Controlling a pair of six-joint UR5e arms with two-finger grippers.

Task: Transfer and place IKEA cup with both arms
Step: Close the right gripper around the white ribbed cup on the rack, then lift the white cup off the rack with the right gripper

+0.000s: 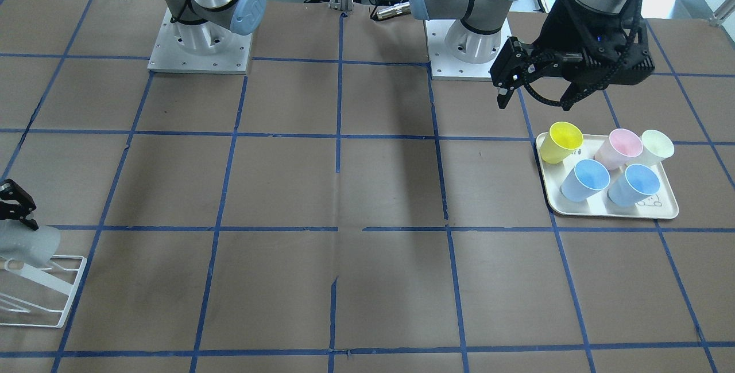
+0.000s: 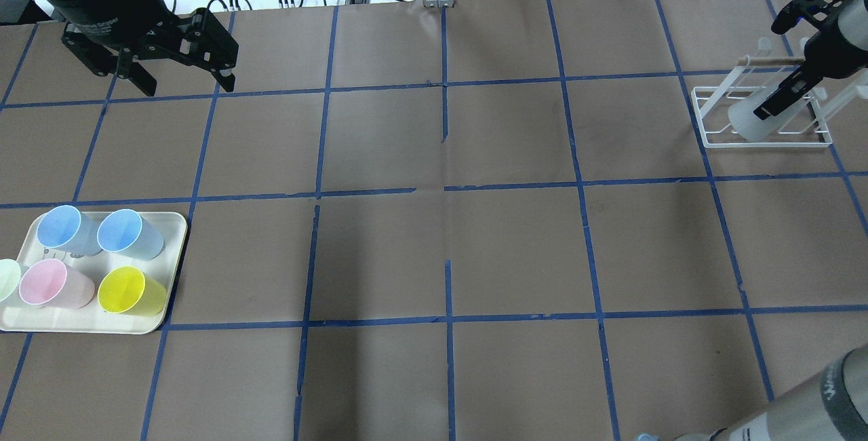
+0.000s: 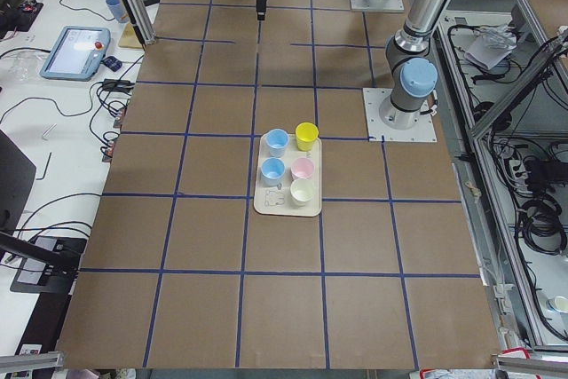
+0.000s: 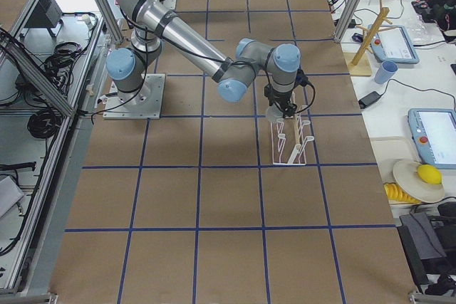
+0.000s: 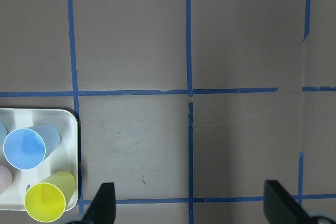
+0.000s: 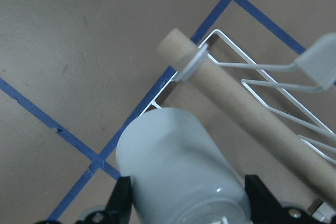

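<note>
Over at the robot's right-hand end of the table [image 2: 515,251], the right gripper [image 6: 189,200] has its two black fingers open on either side of the IKEA cup [image 6: 178,166]. The cup is a smooth, pale grey plastic tumbler with a faint sheen, tipped well over on its side. Its rounded closed end points toward the wrist. It hangs at the corner of a thin white wire rack [image 4: 291,146], just beside a pale tan round rod [image 6: 247,108] that runs through a wire loop on the rack. I cannot tell whether the cup touches the wire.

The tabletop is matte brown paper crossed by a grid of blue tape.

At the other end, the left gripper [image 2: 184,78] hangs above bare paper with its jaws spread wide and nothing between them. Nearer the robot sits a cream tray [image 2: 175,231] with rounded corners and a low rim. It holds five upright tapered cups, their open mouths up. Two light-blue cups [image 2: 64,227] [image 2: 125,234] stand side by side. A pink cup [image 2: 47,283] and a yellow cup [image 2: 129,292] stand in the row behind them. A pale green cup [image 2: 7,279] sits at the tray's outer end, touching the pink one.
</note>
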